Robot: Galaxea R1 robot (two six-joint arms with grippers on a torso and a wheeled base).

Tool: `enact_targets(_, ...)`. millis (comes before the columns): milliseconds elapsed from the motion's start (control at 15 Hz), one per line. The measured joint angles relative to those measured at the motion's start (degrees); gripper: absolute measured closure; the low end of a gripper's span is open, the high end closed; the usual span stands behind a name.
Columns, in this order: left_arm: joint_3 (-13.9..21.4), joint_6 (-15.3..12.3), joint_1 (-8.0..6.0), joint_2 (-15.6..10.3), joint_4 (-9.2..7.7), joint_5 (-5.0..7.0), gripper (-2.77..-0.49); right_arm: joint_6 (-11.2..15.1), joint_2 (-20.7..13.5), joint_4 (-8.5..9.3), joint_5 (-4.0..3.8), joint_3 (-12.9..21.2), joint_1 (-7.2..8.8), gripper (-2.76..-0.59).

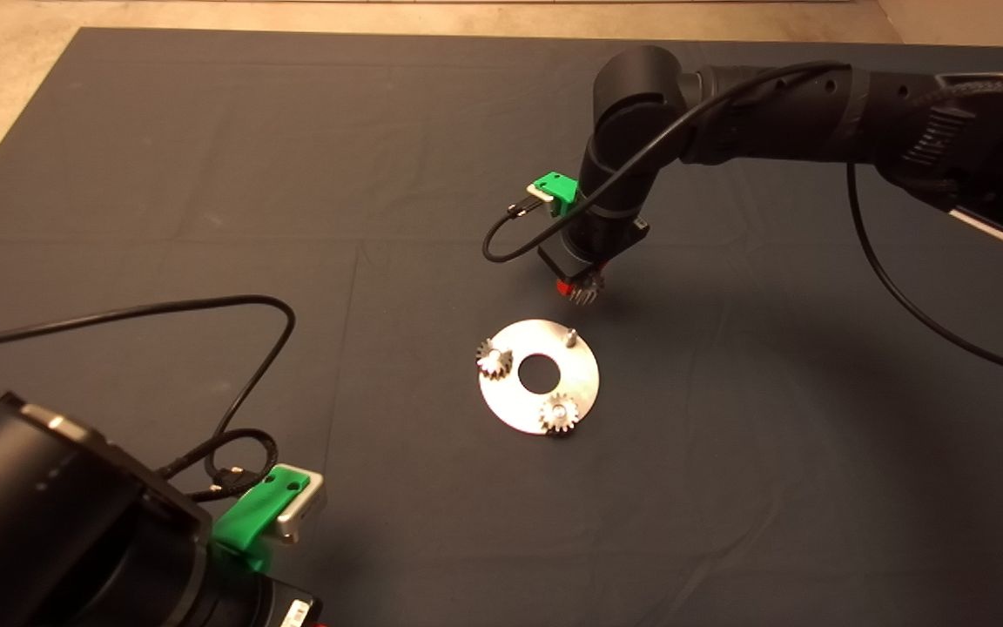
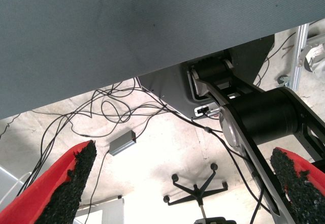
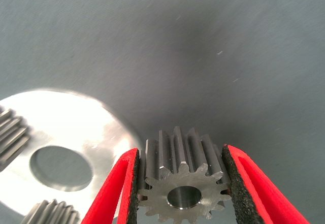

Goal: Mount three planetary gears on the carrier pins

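Note:
A shiny round disc [image 1: 580, 374] with a centre hole lies mid-mat. Two planetary gears sit on its carrier pins: one [image 1: 494, 359] at the disc's left edge, one [image 1: 559, 413] at its near edge. A third carrier pin [image 1: 569, 335] stands bare at the far side. My right gripper [image 1: 584, 289] hangs just beyond the disc, above the mat, shut on a third planetary gear [image 3: 182, 181] held flat between its pads [image 3: 133, 186]. In the right wrist view the disc [image 3: 96, 127] lies beside the held gear. My left gripper [image 2: 177, 183] waits open at the mat's near left corner.
Black cables loop from both wrists, one [image 1: 249, 348] trailing across the mat on the left. Bare dark mat [image 1: 815, 453] surrounds the disc. The left wrist view shows floor cables, a chair base [image 2: 195, 188] and the robot's frame beyond the mat's edge.

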Motion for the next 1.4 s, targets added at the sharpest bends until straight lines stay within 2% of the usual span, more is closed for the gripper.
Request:
enact_targets(467,0.0,-0.02,0.02,0.02,0.0,0.0,-2.48,0.0,0.05,3.42,-0.02,-0.4,-0.02,-1.02)
enact_targets(867,0.0,-0.02,0.3,0.02,0.0,-0.02,-2.48,-0.02,1.24,4.28,-0.05,0.89,-0.02,-1.02)
enact_targets(1400,0.0,-0.01,0.3,0.0,0.0,0.0,-2.48,-0.05,2.84,4.28,-0.05,1.39,-0.02,-1.02)
